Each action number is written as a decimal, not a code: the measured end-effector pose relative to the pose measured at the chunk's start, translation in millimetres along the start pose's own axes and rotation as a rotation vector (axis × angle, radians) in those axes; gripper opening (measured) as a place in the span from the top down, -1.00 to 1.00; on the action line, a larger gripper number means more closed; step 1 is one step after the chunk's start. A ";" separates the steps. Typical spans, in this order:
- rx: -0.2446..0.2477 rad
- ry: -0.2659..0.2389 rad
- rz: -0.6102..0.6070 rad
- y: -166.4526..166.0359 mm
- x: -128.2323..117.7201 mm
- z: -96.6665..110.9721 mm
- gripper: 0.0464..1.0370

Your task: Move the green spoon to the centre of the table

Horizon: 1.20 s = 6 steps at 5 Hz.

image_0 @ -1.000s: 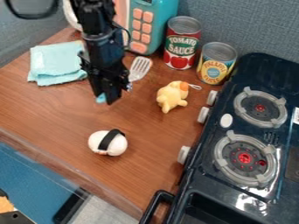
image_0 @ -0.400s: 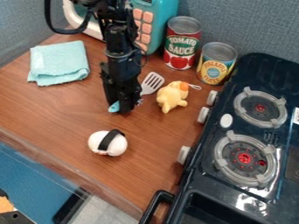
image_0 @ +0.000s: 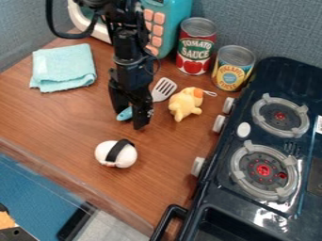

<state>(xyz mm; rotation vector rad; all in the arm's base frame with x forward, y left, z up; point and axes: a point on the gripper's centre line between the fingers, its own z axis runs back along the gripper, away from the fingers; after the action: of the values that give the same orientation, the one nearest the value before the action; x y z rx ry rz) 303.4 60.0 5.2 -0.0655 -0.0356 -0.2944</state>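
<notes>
From my remote post, I have the black two-finger gripper (image_0: 130,118) low over the wooden table (image_0: 69,124), its fingers spread apart with the teal handle of a slotted spatula (image_0: 164,89) between them. The spatula lies on the tabletop, its head just beside a yellow plush toy (image_0: 184,104). Nearer the camera rests a white, egg-shaped toy (image_0: 105,151) with a black band. A folded, pale teal cloth (image_0: 63,68) lies at left; two cans, one red (image_0: 189,66), one yellow (image_0: 219,75), stand near the black toy stove (image_0: 280,73).
</notes>
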 end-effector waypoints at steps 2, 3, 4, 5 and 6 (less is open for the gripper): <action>0.064 -0.054 -0.120 10.8 -7.0 48.6 -0.93; 0.125 -0.054 -0.181 15.5 -19.1 67.7 -0.93; 0.125 -0.056 -0.181 15.9 -19.8 68.3 -0.93; 0.126 -0.057 -0.181 16.0 -19.6 68.4 -0.93; 0.126 -0.053 -0.183 16.2 -20.1 67.9 -0.93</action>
<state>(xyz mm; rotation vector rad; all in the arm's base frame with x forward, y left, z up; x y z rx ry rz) 287.2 86.0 71.1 0.0553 -0.1130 -0.4726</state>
